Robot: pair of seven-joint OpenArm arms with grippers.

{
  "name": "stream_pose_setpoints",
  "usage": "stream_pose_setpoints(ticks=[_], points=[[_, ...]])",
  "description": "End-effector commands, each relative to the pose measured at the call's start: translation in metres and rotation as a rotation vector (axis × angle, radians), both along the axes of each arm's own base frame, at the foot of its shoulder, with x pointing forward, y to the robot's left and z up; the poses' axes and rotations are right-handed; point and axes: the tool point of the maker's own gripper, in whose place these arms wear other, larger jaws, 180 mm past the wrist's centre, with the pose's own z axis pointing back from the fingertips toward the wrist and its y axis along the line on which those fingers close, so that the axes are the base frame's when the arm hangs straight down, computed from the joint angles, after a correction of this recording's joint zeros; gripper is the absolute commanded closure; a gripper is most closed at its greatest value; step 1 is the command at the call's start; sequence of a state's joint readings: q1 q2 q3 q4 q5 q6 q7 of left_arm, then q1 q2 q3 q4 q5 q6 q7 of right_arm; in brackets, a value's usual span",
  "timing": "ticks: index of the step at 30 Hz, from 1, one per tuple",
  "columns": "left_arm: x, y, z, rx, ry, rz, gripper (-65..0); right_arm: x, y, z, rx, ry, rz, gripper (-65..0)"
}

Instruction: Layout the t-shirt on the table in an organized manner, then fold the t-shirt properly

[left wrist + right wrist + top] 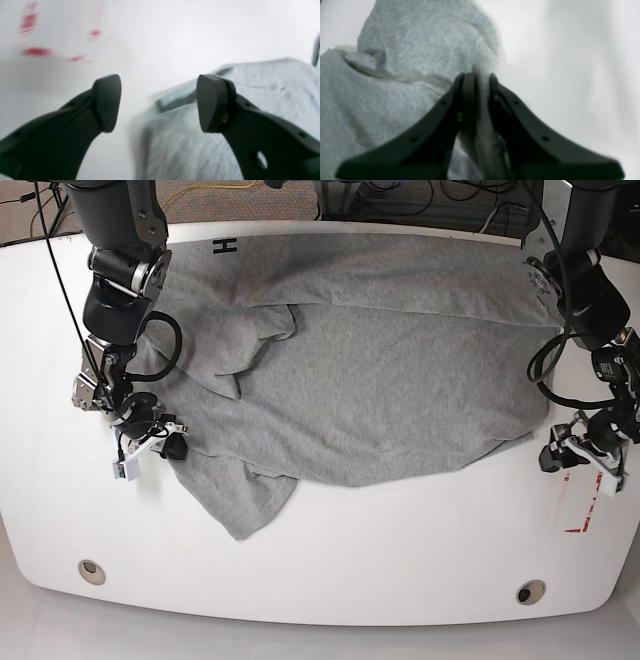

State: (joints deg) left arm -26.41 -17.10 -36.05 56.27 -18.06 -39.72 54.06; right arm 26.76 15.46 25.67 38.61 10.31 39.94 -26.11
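Two claws are at work, and I judge this to be the laying-out step: the t-shirt [370,370] is spread across the tabletop [400,570] but rumpled, with folds bunched toward my right side and a flap hanging toward the near edge.

Closest in, my right claw [477,77] is clenched on a pinch of grey cloth; a ridge of fabric runs up between its fingers [469,87] and out past the tips. Just beyond the tips the cloth rises in a soft hump, and to the outer side of that claw lies bare white tabletop.

My left claw [158,102] is spread wide and grasps nothing. One finger hangs over bare tabletop, the other [212,102] over the shirt's edge, so the hem runs between them; I cannot tell whether either tip touches anything. A dark band on the cloth sits just ahead of the gap, too blurred to name. Farther out on the bare side are smeared red marks [37,51].

Next, I think, the left claw should drop onto that edge and close, so both can draw the shirt taut and flat. Pulling with only one side gripped could drag the whole thing askew.
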Motion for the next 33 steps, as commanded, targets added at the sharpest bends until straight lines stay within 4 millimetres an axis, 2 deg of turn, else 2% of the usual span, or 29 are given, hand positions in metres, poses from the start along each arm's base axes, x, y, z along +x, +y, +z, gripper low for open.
stream_pose_setpoints(ticks=[1, 9, 20, 23, 30, 33], points=[[0.015, -0.006, 0.009, -0.014, -0.047, -0.021, -44.6, 0.003, -0.005, 0.004, -0.031, 0.011, 0.015, -8.2], [0.013, -0.031, -0.024, -0.065, 0.014, -0.066, -44.6, 0.002, -0.007, 0.004, -0.032, 0.011, 0.011, -8.2], [-0.001, -0.033, -0.043, -0.077, 0.062, -0.069, -43.1, 0.002, -0.008, 0.004, -0.033, 0.011, 0.011, -8.2], [-0.003, -0.033, -0.045, -0.077, 0.067, -0.068, -36.3, 0.002, -0.008, 0.004, -0.033, 0.011, 0.011, -8.2], [-0.003, -0.033, -0.045, -0.077, 0.067, -0.067, -12.4, 0.002, -0.008, 0.004, -0.033, 0.011, 0.011, -8.2], [-0.002, -0.033, -0.043, -0.072, 0.061, -0.068, -7.5, 0.002, -0.007, 0.004, -0.032, 0.011, 0.011, -8.2]])
